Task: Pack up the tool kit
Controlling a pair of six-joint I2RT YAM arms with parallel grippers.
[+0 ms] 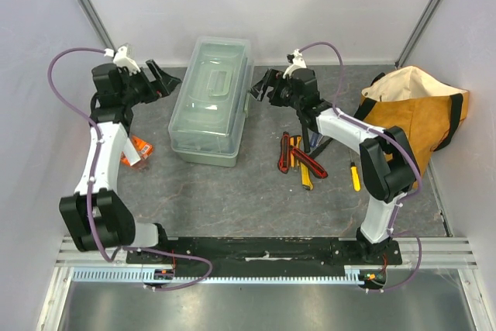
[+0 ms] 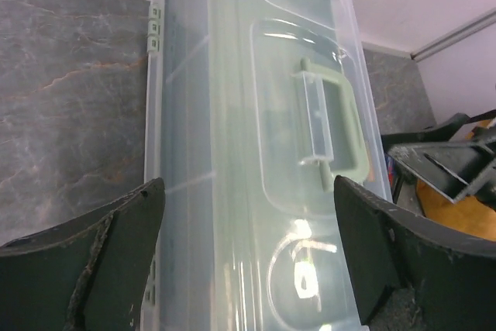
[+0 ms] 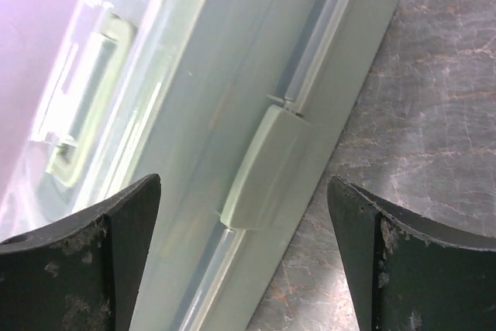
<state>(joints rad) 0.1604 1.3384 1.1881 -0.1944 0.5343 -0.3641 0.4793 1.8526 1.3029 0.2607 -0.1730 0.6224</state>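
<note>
The pale green toolbox stands at the back of the table, left of the middle, with its translucent lid shut. My left gripper hovers open at its far left side. In the left wrist view the lid and its handle lie between and beyond the spread fingers, untouched. My right gripper is open at the box's right side, and a green latch sits ahead of its gripper, apart from it. Red and yellow utility knives and a yellow screwdriver lie on the table to the right of the box.
An orange-tan fabric bag with black straps sits at the far right against the wall. A small orange item lies left of the box by the left arm. White walls close in the table on three sides.
</note>
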